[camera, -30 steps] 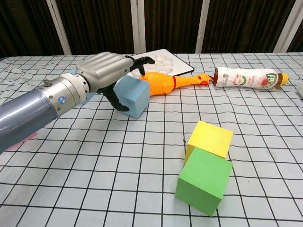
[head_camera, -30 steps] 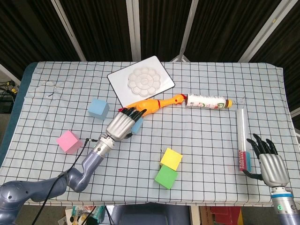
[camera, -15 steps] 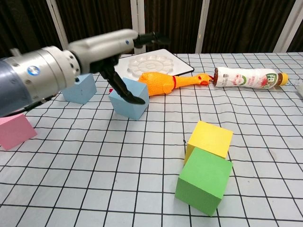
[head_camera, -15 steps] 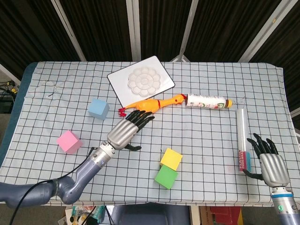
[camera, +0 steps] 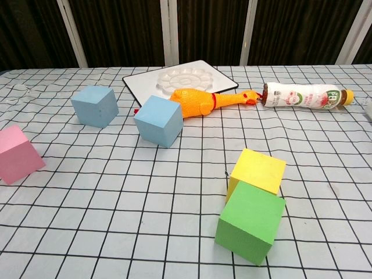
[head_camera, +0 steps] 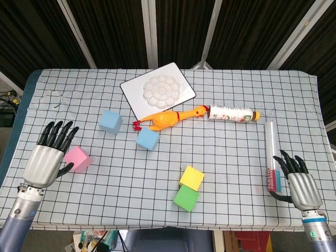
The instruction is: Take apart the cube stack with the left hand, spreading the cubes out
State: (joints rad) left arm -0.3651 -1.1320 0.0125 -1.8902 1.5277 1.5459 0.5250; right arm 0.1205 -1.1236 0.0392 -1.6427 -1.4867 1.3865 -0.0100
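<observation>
Two light-blue cubes lie apart on the checked cloth: one [head_camera: 111, 122] [camera: 95, 106] to the left, one [head_camera: 147, 139] [camera: 158, 120] by the rubber chicken's tail. A pink cube [head_camera: 77, 159] [camera: 18, 153] sits at the left. A yellow cube [head_camera: 191, 178] [camera: 258, 171] touches a green cube [head_camera: 186, 199] [camera: 250, 224] near the front. My left hand [head_camera: 48, 158] hovers open at the table's left edge, just left of the pink cube, holding nothing. My right hand [head_camera: 297, 182] hovers open at the front right. Neither hand shows in the chest view.
An orange rubber chicken [head_camera: 169, 117] [camera: 200, 100] lies mid-table, with a white paint palette [head_camera: 158, 94] [camera: 181, 80] behind it. A bottle [head_camera: 234, 113] [camera: 302, 96] lies on its side to the right. A long tube [head_camera: 272, 157] lies beside my right hand.
My left hand let go of the blue cube beside the chicken and drew back to the table's left edge, leaving the chest view. The right hand has barely moved.
</observation>
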